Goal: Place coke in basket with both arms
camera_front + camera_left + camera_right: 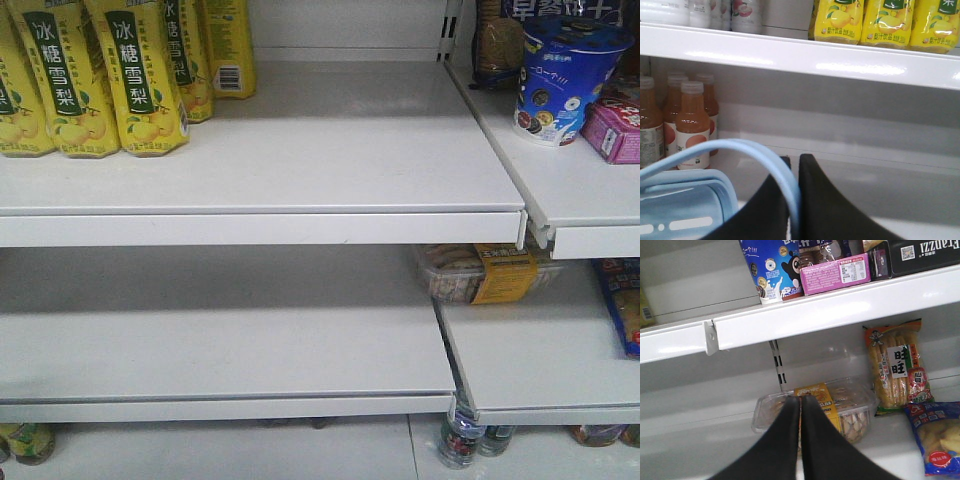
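Note:
In the left wrist view my left gripper [793, 167] is shut on the light blue swing handle [762, 157] of the basket [685, 200], whose slotted body hangs at the lower left. The handle arcs up and passes between the two black fingers. In the right wrist view my right gripper [800, 402] is shut with nothing between its fingers, pointing at a clear plastic snack tub [850, 407] on a lower shelf. The coke is out of view in every frame. Neither gripper shows in the front view.
White shelves [260, 170] fill the front view. Yellow pear-drink packs [100, 70] stand at upper left, a blue cup [560, 70] and pink box [612, 130] at upper right. Orange drink bottles [690, 120] stand beside the basket. Snack bags [897, 365] lie right of the tub.

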Motion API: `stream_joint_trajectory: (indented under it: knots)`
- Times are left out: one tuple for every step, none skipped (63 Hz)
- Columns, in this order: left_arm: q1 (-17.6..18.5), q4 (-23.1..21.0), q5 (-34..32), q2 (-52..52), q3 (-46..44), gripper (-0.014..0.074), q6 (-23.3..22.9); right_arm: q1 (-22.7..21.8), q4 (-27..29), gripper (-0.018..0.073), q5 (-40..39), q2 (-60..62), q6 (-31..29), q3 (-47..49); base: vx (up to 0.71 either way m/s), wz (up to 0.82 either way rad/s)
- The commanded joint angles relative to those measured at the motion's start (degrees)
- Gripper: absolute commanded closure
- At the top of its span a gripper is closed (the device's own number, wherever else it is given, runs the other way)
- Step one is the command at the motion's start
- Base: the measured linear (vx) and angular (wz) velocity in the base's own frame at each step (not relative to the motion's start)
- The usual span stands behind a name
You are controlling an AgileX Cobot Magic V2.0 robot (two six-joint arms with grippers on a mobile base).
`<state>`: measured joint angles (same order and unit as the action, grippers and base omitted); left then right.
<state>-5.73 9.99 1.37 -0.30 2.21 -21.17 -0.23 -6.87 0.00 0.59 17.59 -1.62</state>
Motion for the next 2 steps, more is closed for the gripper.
stream_joint_trajectory:
  knots:
    - [-0.19, 2.16, -8.19, -1.26, -1.71, 0.0603, 2.10, -0.30, -0.23, 0.0564, -4.44, -0.14, 0.00, -0.46, 0.00, 0.00]
    - [-0.19, 2.16, -8.19, -1.26, -1.71, 0.0603, 2.10, -0.30, -0.23, 0.0564, -4.44, -0.14, 0.00, -0.46, 0.00, 0.00]
